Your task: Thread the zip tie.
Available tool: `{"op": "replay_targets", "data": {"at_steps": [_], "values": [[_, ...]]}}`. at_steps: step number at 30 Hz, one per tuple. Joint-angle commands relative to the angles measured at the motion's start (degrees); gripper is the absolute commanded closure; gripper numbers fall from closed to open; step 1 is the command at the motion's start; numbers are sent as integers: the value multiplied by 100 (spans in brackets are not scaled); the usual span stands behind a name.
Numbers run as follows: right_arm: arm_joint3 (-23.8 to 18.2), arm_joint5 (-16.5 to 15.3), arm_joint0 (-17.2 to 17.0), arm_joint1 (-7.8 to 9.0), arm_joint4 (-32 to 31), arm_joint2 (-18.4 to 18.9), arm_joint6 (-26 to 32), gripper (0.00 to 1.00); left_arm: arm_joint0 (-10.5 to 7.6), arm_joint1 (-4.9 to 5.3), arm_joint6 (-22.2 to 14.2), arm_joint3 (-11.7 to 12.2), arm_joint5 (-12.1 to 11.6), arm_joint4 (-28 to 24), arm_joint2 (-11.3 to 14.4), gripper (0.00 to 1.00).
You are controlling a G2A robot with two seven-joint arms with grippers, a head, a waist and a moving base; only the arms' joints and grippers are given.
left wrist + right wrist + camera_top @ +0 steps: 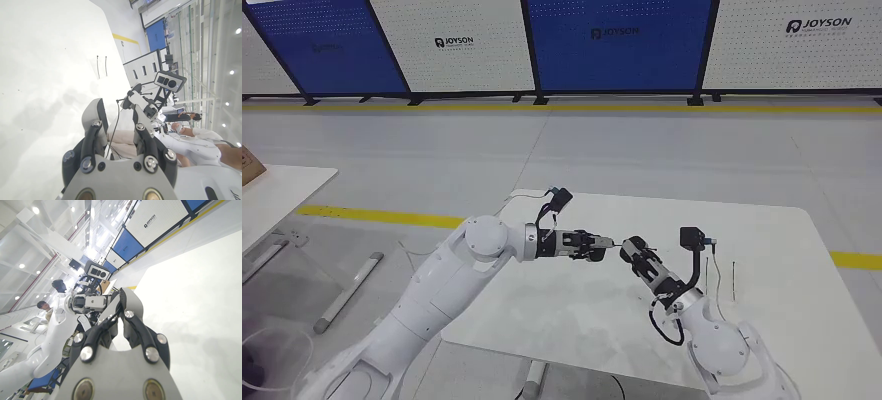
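A thin black zip tie [115,121] hangs in the air between my two grippers, above the middle of the white table [572,320]. My right gripper [130,98] is shut on it, and a short end sticks out on one side of its fingers. On the other side the strap [614,243] bends sharply, then curves to my left gripper [117,106] and passes between its fingers. Those fingers stand apart, so that gripper is open. In the right wrist view the strap [116,314] lies between the closed fingers of the right gripper [119,302]. In the top view the left gripper [600,243] and right gripper [626,247] face each other, almost touching.
Two spare black zip ties [717,275] [734,277] lie side by side on the table beyond the right arm; the left wrist view shows them too [98,66]. The table's rounded corners and edges lie far from both grippers.
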Motion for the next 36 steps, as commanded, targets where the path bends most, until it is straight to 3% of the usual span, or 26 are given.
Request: {"op": "replay_targets", "data": {"at_steps": [1, 10, 12, 36], "values": [[3, 6, 6, -1, -11, -6, 6, 100, -8, 1, -17, 4, 8, 6, 6, 79], [-14, 13, 8, -3, -79, -36, 0, 100, -52, -2, -60, 24, 65, 65, 59, 90], [-17, 7, 4, -3, -87, -37, -7, 100, -57, -2, -65, 26, 80, 84, 72, 100], [-33, 168, 67, 14, -135, -19, 348, 100, -58, 33, -194, -79, 8, 260, 82, 100]]}}
